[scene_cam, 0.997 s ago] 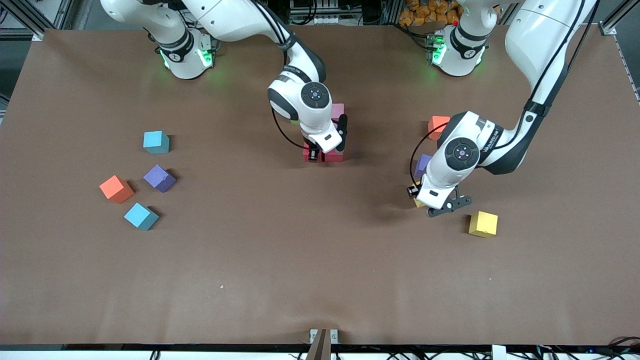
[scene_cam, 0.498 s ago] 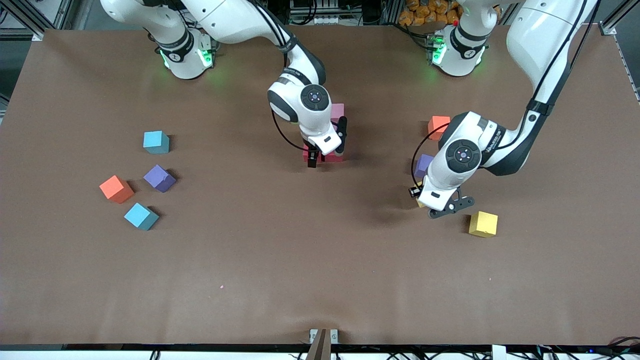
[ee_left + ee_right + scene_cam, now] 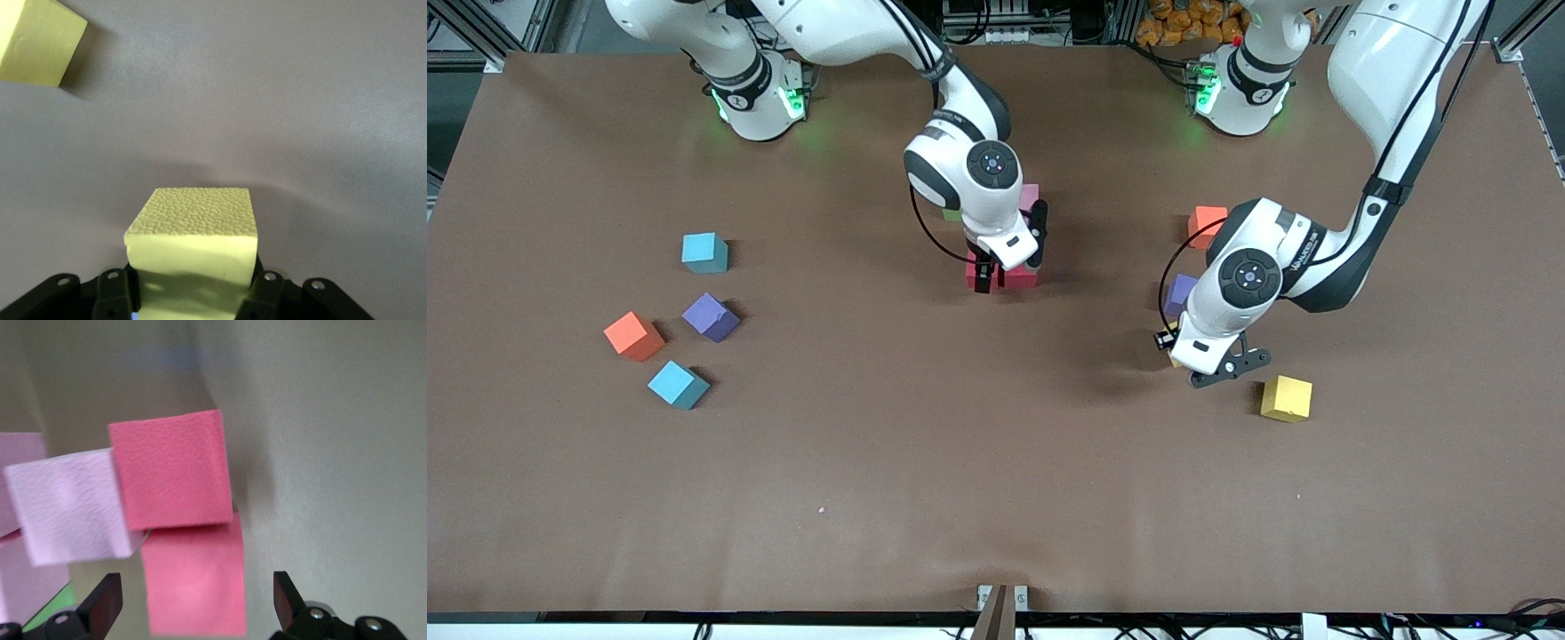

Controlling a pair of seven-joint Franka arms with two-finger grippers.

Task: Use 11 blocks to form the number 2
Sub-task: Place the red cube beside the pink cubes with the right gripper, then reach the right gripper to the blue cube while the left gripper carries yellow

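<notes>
Comparing with a second ago: the right claw (image 3: 996, 274) was pinched on a red block (image 3: 193, 587); now its fingers (image 3: 100, 603) stand spread either side of that block, nothing held. The right hand has risen slightly.

The started number 2 (image 3: 1014, 258) sits just 12 o'clock of table centre. Visible in it are red blocks (image 3: 1016, 277) at its 6 o'clock end, a pink block (image 3: 1030, 196) at 12 o'clock and a green sliver (image 3: 951, 214) at 10 o'clock. The arm hides the rest. In the right wrist view the two reds touch, with pink blocks (image 3: 67, 510) beside them.

The left claw (image 3: 193, 297) is unchanged, clamped shut on a yellow block (image 3: 193, 243), low over the table (image 3: 996, 462) at 3 o'clock of centre. It has barely moved.

Loose blocks have not moved:
- At 4 o'clock of the left claw: a second yellow block (image 3: 1286, 397).
- At 12 o'clock of the left claw: a purple block (image 3: 1181, 292) and an orange block (image 3: 1206, 222).
- At 9 o'clock on the table: two light blue blocks (image 3: 704, 252) (image 3: 679, 384), another purple block (image 3: 711, 316) and another orange block (image 3: 633, 336).
</notes>
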